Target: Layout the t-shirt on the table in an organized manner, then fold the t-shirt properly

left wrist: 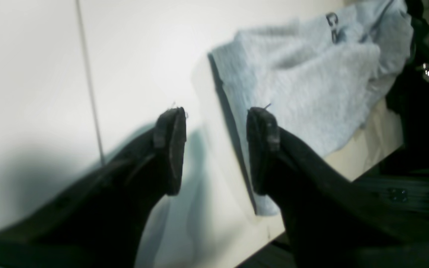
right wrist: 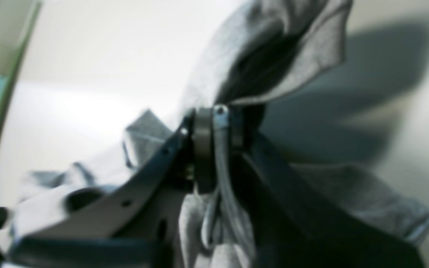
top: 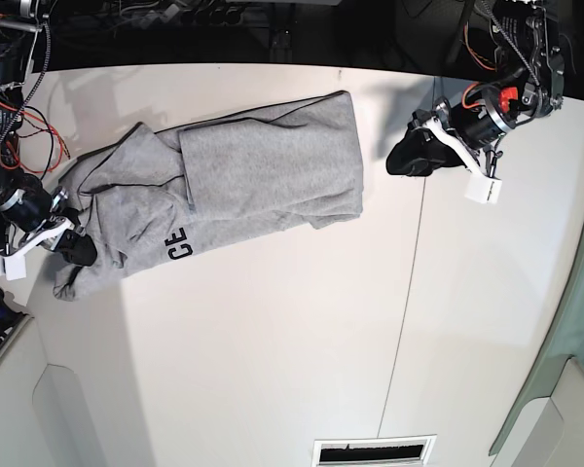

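Right gripper (right wrist: 216, 145): at the near-left end of the t-shirt in the base view, jaws pinched together on a fold of grey cloth that bunches up above and around them in its wrist view.
T-shirt (top: 243, 185): lies on the table (top: 273, 360), rumpled, toward the far-left part of it, left of the dark seam line (top: 409, 272). A flap is doubled over its middle and black letters (top: 179, 245) peep out at the near edge.
Handling: soft and light, with no stiffness, judging by how it drapes. It will sag and drag from any single pinch, so it probably wants taking by two corners or the hem, well spread, not by a mid-cloth bunch.
Long axis: runs slantwise from the held end by the right gripper up to the far end near the seam line. Which end is collar and which is hem I cannot tell.
Left gripper (left wrist: 216, 149): just beyond the t-shirt's far-right edge, above bare table, jaws standing partly open with nothing between them. The shirt's edge shows past its fingertips (left wrist: 263, 123) in the wrist view.
Next grasp: likely the free far end of the t-shirt.
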